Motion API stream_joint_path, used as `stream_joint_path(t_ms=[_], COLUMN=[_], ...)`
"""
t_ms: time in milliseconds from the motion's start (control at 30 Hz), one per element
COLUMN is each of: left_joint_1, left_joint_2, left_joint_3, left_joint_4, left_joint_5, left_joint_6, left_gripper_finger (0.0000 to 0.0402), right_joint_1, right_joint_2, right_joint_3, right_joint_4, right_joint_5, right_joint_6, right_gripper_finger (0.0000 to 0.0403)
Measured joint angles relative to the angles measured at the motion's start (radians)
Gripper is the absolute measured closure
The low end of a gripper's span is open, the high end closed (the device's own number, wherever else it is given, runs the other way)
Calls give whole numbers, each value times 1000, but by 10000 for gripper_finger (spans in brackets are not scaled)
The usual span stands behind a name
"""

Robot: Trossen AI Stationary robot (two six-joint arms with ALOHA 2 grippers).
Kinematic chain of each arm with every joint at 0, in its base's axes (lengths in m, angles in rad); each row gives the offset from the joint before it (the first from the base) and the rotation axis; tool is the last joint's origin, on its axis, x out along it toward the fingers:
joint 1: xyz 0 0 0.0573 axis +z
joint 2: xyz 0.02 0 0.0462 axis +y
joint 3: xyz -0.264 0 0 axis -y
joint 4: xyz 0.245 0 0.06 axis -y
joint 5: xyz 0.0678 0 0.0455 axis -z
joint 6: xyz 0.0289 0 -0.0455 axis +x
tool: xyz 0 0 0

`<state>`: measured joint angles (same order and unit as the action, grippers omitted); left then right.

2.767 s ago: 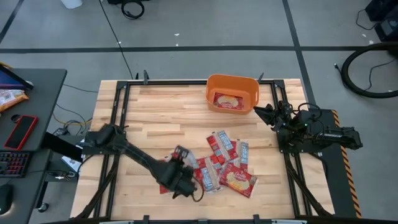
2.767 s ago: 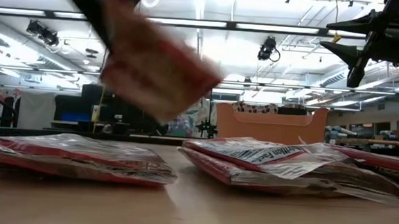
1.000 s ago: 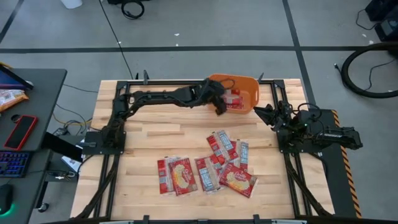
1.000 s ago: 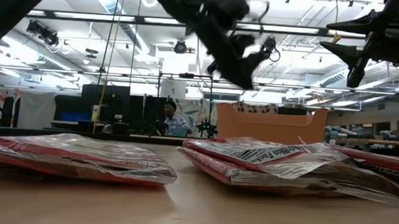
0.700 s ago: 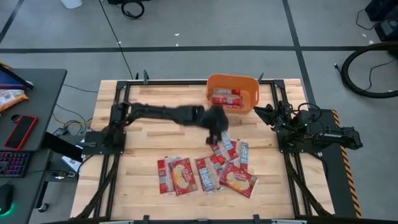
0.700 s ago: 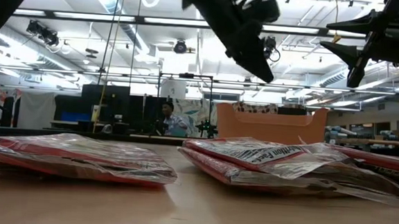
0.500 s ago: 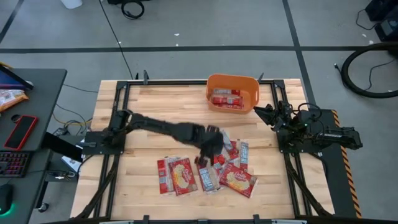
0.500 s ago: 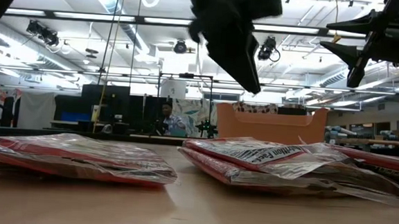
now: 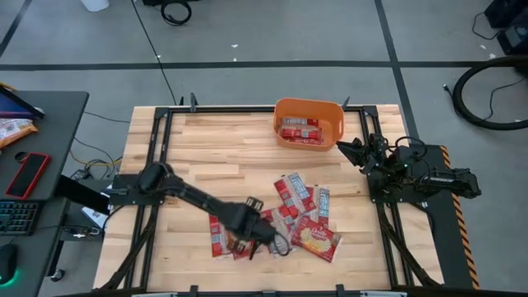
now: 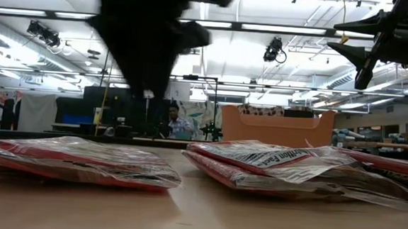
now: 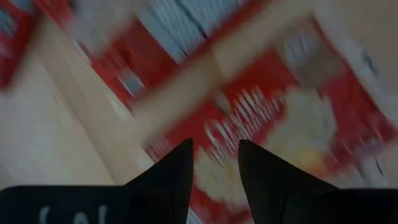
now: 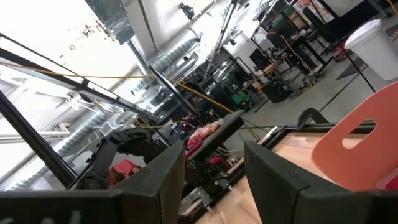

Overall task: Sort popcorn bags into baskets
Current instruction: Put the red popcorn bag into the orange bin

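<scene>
Several red popcorn bags (image 9: 294, 194) lie flat in a loose cluster near the table's front edge; in the low view they show as two low heaps (image 10: 73, 160). The orange basket (image 9: 330, 118) stands at the far edge with bags (image 9: 299, 130) inside. My left gripper (image 9: 250, 238) hovers open over a wide bag with a yellow centre (image 11: 298, 124), at the left of the cluster, with nothing between its fingers (image 11: 177, 168). My right gripper (image 9: 343, 148) waits open, raised, at the right of the basket.
A narrow bag (image 9: 217, 237) lies at the left end of the cluster and a wide one (image 9: 315, 238) at its right end. Bare wood stretches between cluster and basket (image 10: 278, 126). A desk with a red phone (image 9: 26, 175) stands beyond the table's left edge.
My left gripper has swung from the basket at the far edge toward the near edge and a little to the left, ending over the left part of the bag cluster. The bags on the table have stayed where they were.
</scene>
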<state>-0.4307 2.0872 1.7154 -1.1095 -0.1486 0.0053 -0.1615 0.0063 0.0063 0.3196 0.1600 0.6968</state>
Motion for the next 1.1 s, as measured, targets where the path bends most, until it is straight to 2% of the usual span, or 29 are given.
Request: stream_joint_path(t_ms=[133,267,400,500,700,1100], left_joint_1=[-74,-142,-195,-225,-234,-217], left_joint_2=[0,0,0,1,1,-4], left_joint_3=[-4,-56,-135,-175,-228,-298], left_joint_4=[-98,-105,-92,-80,-45,148], left_joint_5=[-13,-61,-127,-217,-256,-310], left_joint_6=[18,68,137,146,149,215], left_gripper_finger=[271,271,271,271,271,271], right_joint_1=[0,0,0,0,0,0], right_joint_2=[0,0,0,0,0,0], right_joint_3=[0,0,0,0,0,0], right_joint_4=[0,0,0,0,0,0], right_joint_5=[0,0,1,1,1,1], right_joint_6=[0,0,0,0,0,0], right_gripper_finger=[233,233,233,233,233,233])
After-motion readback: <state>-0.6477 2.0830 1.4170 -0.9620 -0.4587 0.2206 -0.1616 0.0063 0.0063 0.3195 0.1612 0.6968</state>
